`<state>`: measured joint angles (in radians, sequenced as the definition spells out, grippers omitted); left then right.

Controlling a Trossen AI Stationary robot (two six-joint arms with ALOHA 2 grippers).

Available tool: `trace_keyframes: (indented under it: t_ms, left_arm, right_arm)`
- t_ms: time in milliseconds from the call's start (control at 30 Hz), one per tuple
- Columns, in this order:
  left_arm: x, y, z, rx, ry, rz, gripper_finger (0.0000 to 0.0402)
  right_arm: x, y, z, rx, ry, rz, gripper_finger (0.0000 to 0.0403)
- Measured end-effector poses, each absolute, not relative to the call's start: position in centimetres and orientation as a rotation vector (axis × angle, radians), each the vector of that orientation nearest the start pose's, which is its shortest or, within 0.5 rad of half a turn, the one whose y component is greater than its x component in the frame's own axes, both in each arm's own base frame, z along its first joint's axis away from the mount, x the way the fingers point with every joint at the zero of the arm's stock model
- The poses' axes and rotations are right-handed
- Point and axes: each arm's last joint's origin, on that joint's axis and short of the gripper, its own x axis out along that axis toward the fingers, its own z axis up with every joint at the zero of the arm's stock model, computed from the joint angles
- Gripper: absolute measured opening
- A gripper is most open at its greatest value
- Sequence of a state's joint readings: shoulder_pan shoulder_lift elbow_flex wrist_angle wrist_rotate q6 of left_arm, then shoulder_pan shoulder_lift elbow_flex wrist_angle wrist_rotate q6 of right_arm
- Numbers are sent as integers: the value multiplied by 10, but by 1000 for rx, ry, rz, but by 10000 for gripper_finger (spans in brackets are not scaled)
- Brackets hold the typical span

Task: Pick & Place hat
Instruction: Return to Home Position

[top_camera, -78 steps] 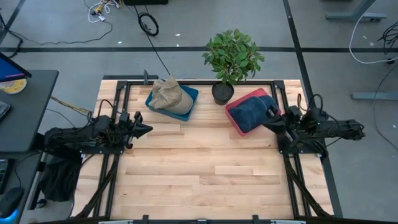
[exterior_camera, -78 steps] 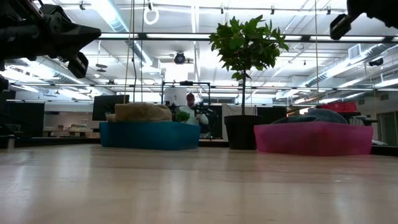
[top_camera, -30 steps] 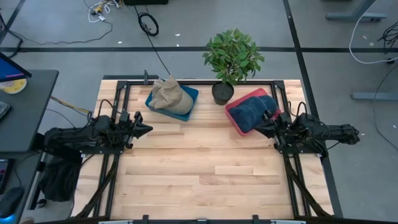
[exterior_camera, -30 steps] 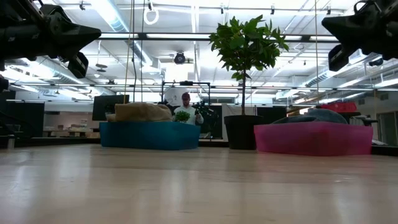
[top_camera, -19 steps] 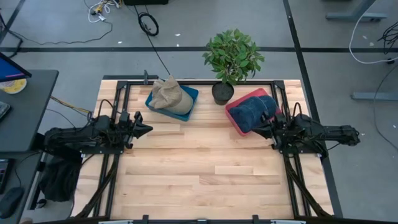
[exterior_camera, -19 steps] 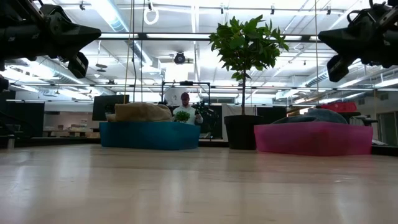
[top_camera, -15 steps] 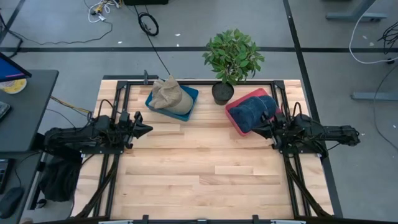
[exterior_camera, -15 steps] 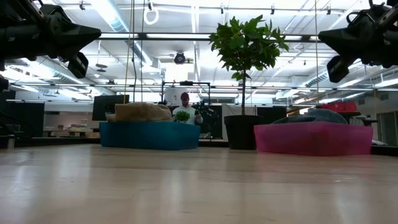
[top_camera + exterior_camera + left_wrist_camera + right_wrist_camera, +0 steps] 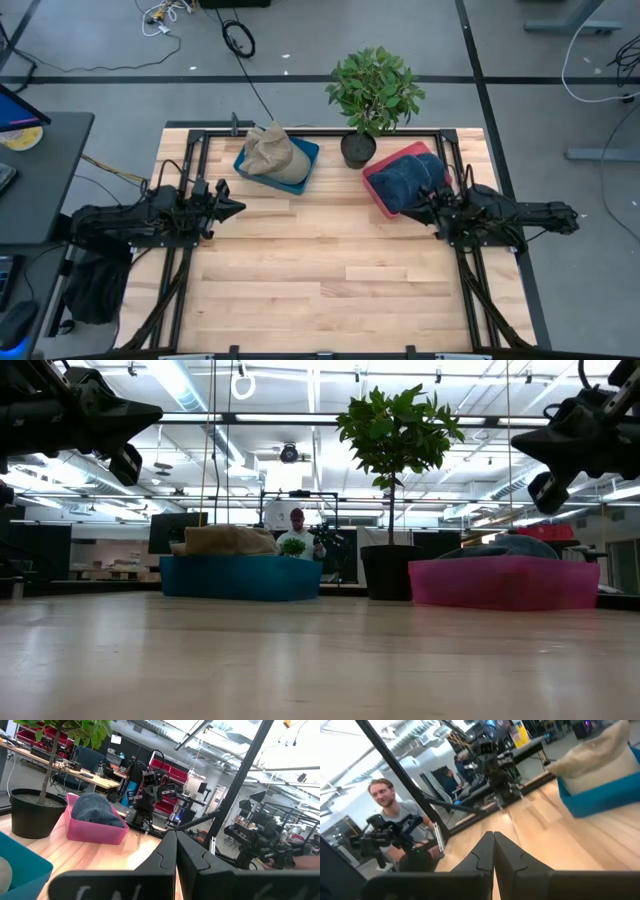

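Hovering — left end effector (image 9: pixel 238 209), right end effector (image 9: pixel 410 209), both closed

The left arm (image 9: pixel 130 222) and the right arm (image 9: pixel 520 214) are both wearing matte black casings over chunky jointed links, trailing thin dark cables, and tapering into two pointed black fingers (image 9: pixel 162 860) forming slim jaws.
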<state>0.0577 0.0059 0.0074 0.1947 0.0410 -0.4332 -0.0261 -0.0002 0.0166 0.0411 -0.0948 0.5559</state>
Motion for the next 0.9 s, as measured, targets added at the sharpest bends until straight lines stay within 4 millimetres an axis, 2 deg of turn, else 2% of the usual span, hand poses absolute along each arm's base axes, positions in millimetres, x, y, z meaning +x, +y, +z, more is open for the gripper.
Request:
trace_keyframes:
  t_ms: [167, 333, 900]
  left_arm:
    - [96, 4, 184, -422, -197, -26, 3]
    - [96, 4, 184, -422, -196, -26, 3]
    - [96, 4, 184, -423, -196, -26, 3]
  right_arm:
    - [97, 0, 171, 485, -25, 65, 10]
    - [97, 0, 171, 301, -29, 63, 10]
    - [96, 1, 180, 43, -124, 88, 10]
